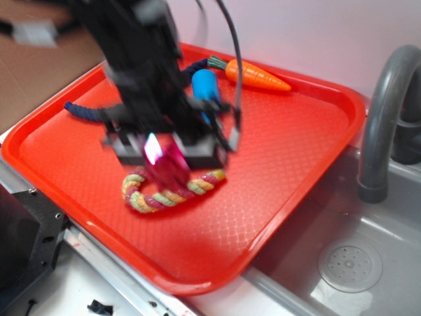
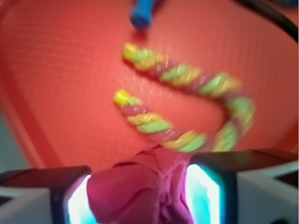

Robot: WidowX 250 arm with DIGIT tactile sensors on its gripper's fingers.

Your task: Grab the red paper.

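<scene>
Gripper point(image 2: 148, 193) clamped on red paper point(image 2: 140, 191), pads on both sides | paper ball above near part of tray point(image 1: 289, 151), over rope toy point(image 1: 172, 191) | likely light, soft, crushable; mid-ball hold suits | exterior view blurred

We saw red tray point(image 1: 289, 151) beside grey sink point(image 1: 368, 230). Multicoloured rope toy point(image 1: 168, 194) lay curled on tray. Orange carrot toy point(image 1: 256, 76) sat by far rim, blue cylinder point(image 1: 206, 85) near it. Grey faucet point(image 1: 385, 112) stood right.
</scene>
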